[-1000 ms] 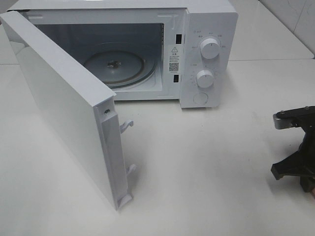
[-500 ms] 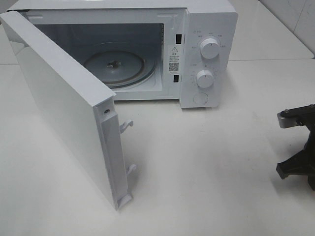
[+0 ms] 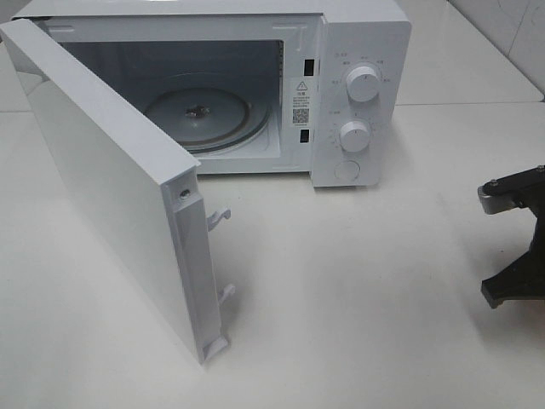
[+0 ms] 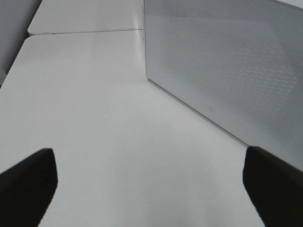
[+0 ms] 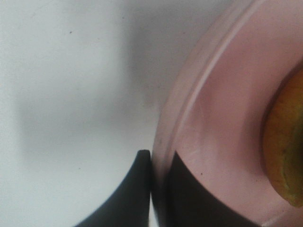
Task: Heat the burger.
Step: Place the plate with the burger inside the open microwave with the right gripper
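1. Two arms are in play, but only one carries anything. The right gripper has its jaws pinched together on the rim of the plate, one finger on each side of the rim.
2. The burger sits on the plate, inward from the clamped rim and apart from the fingers. Only a sliver of its bun shows.
3. In the high view, plate and burger fall outside the right edge. Just the dark parts of the right arm show there, above the table and well apart from the microwave.
4. The microwave's door is swung wide on its left hinge, and the turntable is bare.
5. From the right arm, the opening lies to the left and farther back, so the load most likely has to travel that way and go in from the front.
6. The door juts forward on the left of that path, which leaves the right-hand approach open.
7. The left gripper has its jaws spread wide with nothing between them, low over the table beside the door's outer face.
8. The door stands between the left gripper and the cavity, so the right arm is better placed.
9. The plate is held by its rim alone, so the burger's weight hangs out from the grip. The plate may droop unless the wrist keeps it level.
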Controlling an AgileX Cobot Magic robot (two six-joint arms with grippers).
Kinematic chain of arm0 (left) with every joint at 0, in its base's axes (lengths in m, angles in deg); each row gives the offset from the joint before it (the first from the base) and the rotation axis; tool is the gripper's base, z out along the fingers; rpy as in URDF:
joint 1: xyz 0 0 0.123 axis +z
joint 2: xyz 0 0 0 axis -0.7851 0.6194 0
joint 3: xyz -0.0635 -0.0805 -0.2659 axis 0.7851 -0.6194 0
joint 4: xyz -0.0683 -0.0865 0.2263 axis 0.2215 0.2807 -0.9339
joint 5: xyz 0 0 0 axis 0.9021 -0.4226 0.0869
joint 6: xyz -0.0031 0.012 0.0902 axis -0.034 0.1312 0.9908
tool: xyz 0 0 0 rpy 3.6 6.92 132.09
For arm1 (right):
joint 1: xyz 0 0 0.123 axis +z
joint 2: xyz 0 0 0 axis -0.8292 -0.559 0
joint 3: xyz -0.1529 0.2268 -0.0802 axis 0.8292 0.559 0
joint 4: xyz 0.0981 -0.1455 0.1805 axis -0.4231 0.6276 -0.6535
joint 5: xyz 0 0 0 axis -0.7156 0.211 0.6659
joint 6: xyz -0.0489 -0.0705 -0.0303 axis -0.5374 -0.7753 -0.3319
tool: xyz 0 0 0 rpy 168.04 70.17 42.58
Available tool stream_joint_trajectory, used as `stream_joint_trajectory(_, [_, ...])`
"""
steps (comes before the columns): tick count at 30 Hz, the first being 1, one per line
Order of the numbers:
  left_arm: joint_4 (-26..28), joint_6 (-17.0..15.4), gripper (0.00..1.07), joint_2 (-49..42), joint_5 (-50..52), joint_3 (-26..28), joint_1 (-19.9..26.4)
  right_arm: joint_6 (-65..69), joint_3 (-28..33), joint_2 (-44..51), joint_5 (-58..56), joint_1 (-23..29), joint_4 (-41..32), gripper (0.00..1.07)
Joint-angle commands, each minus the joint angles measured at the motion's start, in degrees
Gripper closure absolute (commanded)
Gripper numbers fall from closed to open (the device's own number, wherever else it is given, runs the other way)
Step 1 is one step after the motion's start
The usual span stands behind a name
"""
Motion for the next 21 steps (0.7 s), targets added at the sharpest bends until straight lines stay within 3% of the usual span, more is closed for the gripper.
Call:
stream_joint_trajectory(1, [-0.2,0.0,0.07,-1.0,0.5,-0.2,0.1,2.1,0.1,1.3,-3.6,1.4,4.7,1.07])
stream_joint_trajectory(21, [-0.2,0.0,0.07,-1.0,0.5,-0.2,0.1,3.1,0.1,1.3,-14.7,15.2,7.0,1.07])
